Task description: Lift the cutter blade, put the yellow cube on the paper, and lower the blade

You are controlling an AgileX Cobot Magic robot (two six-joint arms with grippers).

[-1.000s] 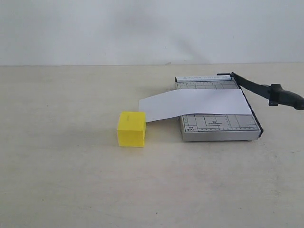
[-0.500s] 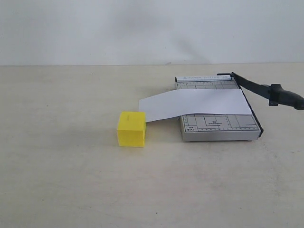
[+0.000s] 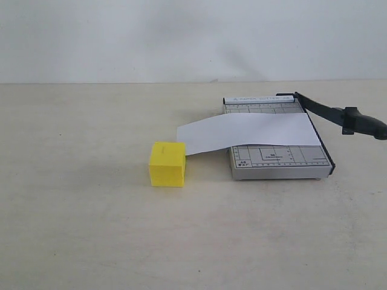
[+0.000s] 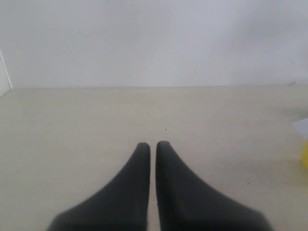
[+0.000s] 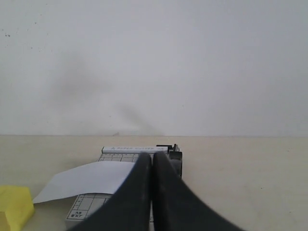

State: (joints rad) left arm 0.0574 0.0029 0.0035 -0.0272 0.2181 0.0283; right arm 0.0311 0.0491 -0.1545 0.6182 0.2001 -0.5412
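Both claws are sitting fully closed and empty, the left gripper [image 4: 151,144] over bare table [image 4: 72,120] and the right gripper [image 5: 152,156] facing the grey trimmer [image 3: 278,163], while the yellow cube [image 3: 167,164] is resting on the table just beside the overhanging end of the paper [image 3: 248,134]. The cutter blade [image 3: 338,113] is angling out past the trimmer's edge. Jaws not opening around it are risking skidding off or shoving the trimmer — and a dragged cube is risking shifting the loose paper.

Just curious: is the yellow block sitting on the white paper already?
No, the yellow cube rests on the table beside the paper.
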